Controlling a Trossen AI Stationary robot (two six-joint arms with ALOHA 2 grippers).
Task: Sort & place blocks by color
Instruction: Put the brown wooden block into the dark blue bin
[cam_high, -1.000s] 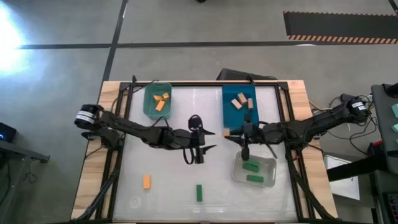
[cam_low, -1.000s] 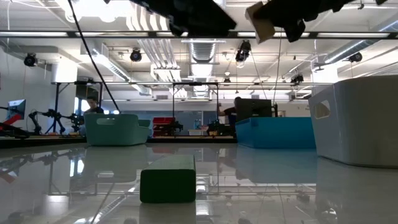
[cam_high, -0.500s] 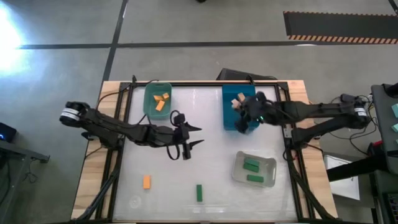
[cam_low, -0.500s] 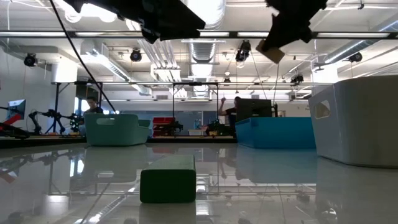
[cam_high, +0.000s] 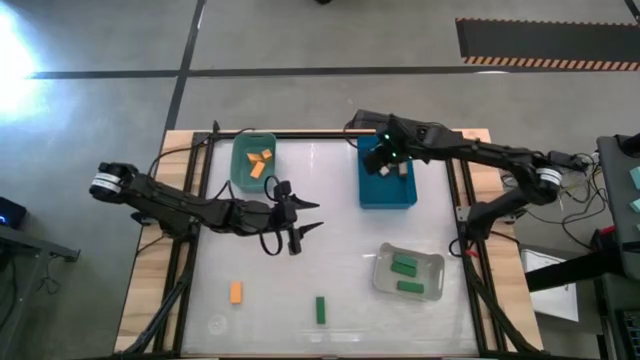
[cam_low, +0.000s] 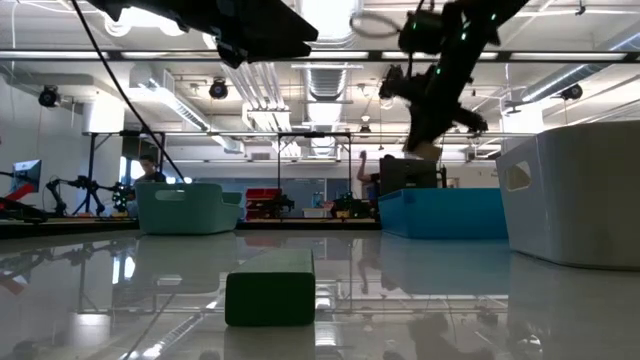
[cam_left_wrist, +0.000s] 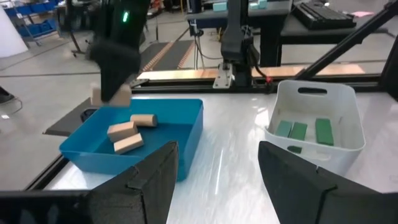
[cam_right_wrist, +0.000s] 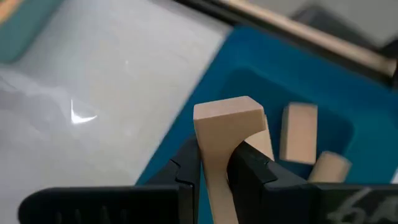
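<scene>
**Right claw holds a tan block over the blue bin**

Your right claw (cam_right_wrist: 214, 165) is pinching 1 pale tan block (cam_right_wrist: 227, 127) between its fingers, and it hangs above the blue bin (cam_high: 388, 190) at the far side of the desk (cam_high: 300, 310). In the right wrist view the block stands upright over the inside of the bin, with 3 more tan blocks (cam_left_wrist: 127, 132) lying on the bin floor beneath it.

Your left claw (cam_high: 298, 222) is spread wide and carries nothing; it hovers over the middle of the desk, just in front of the teal bin (cam_high: 240, 172), which holds several orange blocks (cam_high: 259, 163).

3 green blocks (cam_left_wrist: 305, 131) lie in the clear bin (cam_high: 434, 283). On the bare desk, 1 orange block (cam_high: 236, 292) and 1 green block (cam_high: 320, 309) lie loose near the front edge, well apart from each other.
</scene>
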